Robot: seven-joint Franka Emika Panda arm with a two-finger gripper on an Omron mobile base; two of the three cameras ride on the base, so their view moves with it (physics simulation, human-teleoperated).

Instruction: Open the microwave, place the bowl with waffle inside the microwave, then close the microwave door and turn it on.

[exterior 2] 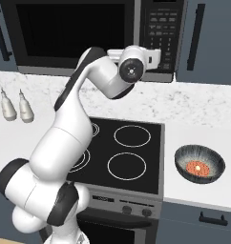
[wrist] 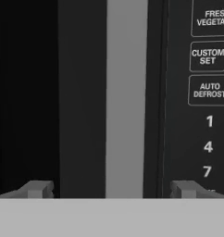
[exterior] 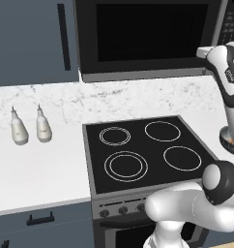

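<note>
- Gripper [wrist: 111, 189] spread wide, empty, straddling the microwave door [wrist: 81, 92] handle.
- Keypad [wrist: 207, 92] reads "CUSTOM SET", "AUTO DEFROST", 1, 4, 7.
- Bowl [exterior 2: 200, 163] with waffle [exterior 2: 197, 167] sits right of the microwave [exterior 2: 93, 35], on the counter.

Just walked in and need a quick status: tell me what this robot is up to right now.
The arm is reaching up to the microwave, its open gripper straddling the steel handle strip of the microwave door beside the keypad. The door looks shut. The bowl with the waffle sits on the counter right of the stovetop, untouched.
</note>
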